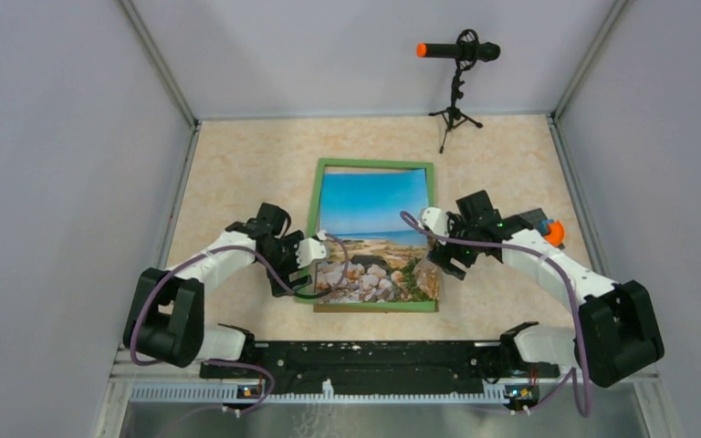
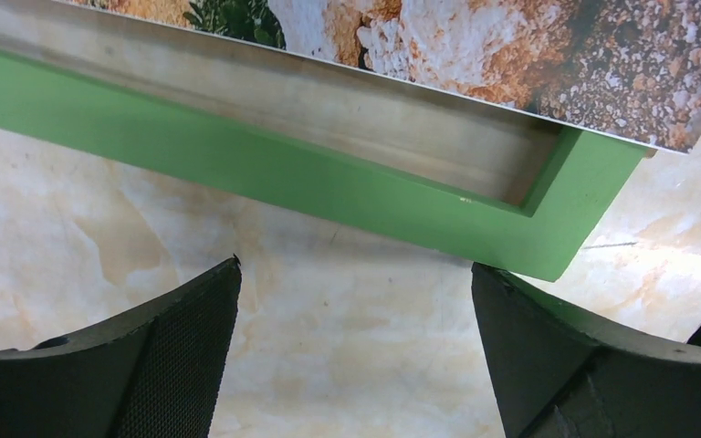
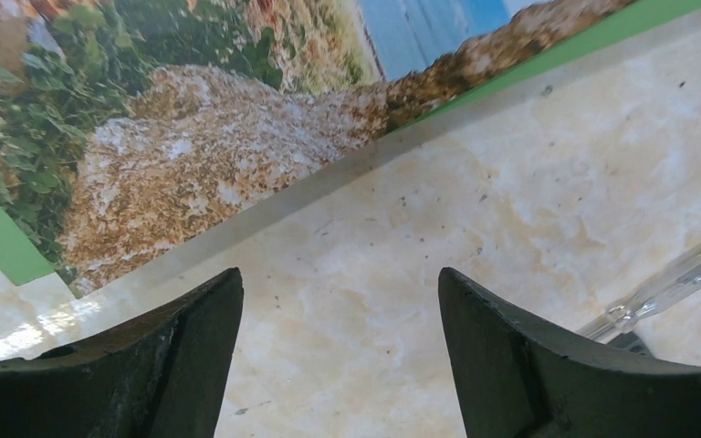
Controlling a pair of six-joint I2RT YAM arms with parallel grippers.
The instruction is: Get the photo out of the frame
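Beside the frame (image 1: 374,165) and photo (image 1: 374,203), the left gripper (image 2: 356,351) and right gripper (image 3: 340,351) both gape, gripping nothing

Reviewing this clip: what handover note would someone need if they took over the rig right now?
Left gripper: open, empty, over the table by the left border of the frame.
Right gripper: open, empty, beside the right edge of the photo.
Photo: lies loose and skewed on the frame. One corner sits above the bare recess, and the right edge overlaps the green border.
Done: the photo seems to be out of the recess.
Left: grip the photo and lift it clear of the frame.
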